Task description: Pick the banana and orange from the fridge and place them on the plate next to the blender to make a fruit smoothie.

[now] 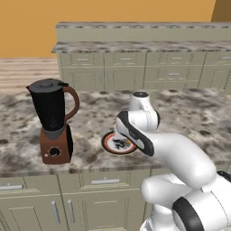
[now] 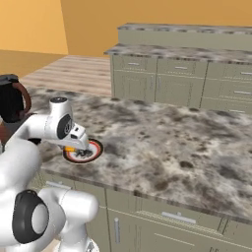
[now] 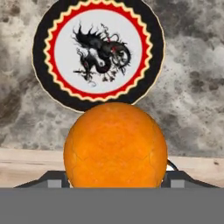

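**Mia:** What is the gripper (image 3: 114,186) doing?

**Sam:** Its jaws are pinching the orange (image 3: 115,146), one on each side. The orange is up in the air, near the plate (image 3: 39,48).

**Mia:** Where is the plate?

**Sam:** On the counter (image 1: 189,113), near the blender (image 1: 53,119). The middle of the plate is bare.

**Mia:** So what should it do?

**Sam:** I think it should move over the middle of the plate, go down slowly, and let go only when the orange is low. A ball can roll off!

**Mia:** And the banana?

**Sam:** I can't see it here, and the plate has no fruit on it.
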